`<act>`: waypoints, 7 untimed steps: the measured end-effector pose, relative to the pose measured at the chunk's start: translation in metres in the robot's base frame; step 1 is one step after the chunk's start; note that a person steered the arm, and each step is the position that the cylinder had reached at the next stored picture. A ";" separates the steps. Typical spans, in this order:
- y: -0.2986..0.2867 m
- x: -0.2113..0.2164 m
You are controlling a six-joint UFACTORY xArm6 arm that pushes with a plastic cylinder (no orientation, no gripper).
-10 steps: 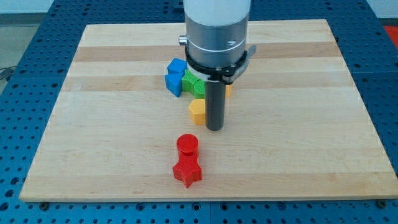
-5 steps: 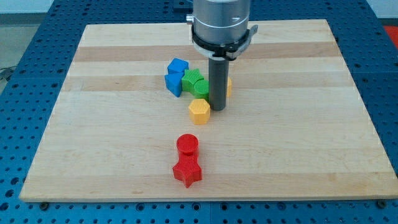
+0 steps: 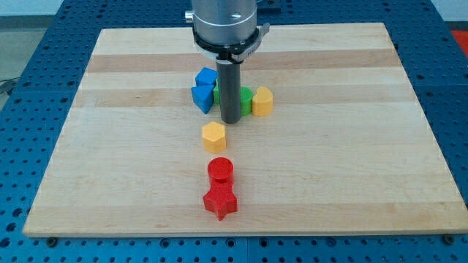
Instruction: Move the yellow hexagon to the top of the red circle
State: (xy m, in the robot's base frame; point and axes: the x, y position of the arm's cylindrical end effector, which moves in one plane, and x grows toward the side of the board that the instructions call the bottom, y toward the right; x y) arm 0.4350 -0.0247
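Having slid toward the view's left since a moment ago, pushing the yellow hexagon down-left; my tip now standing apart, up-right of it, gripping nothing; red circle lying just below the hexagon, red star beneath; green block sitting behind the rod.

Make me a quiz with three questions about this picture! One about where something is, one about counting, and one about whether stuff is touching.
1. Where is the yellow hexagon?
A. just above the red circle
B. at the board's right edge
C. below the red star

2. How many red blocks are there?
A. one
B. two
C. four

3. Is my tip touching the yellow hexagon?
A. yes, pressing it
B. no, there is a gap
C. it sits on top of it

Answers: 1 A, the hexagon lies right above the circle. 2 B, only a circle and a star are red. 3 B, bare wood shows between them.
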 end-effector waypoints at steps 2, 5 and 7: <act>-0.052 0.000; -0.025 0.029; -0.025 0.038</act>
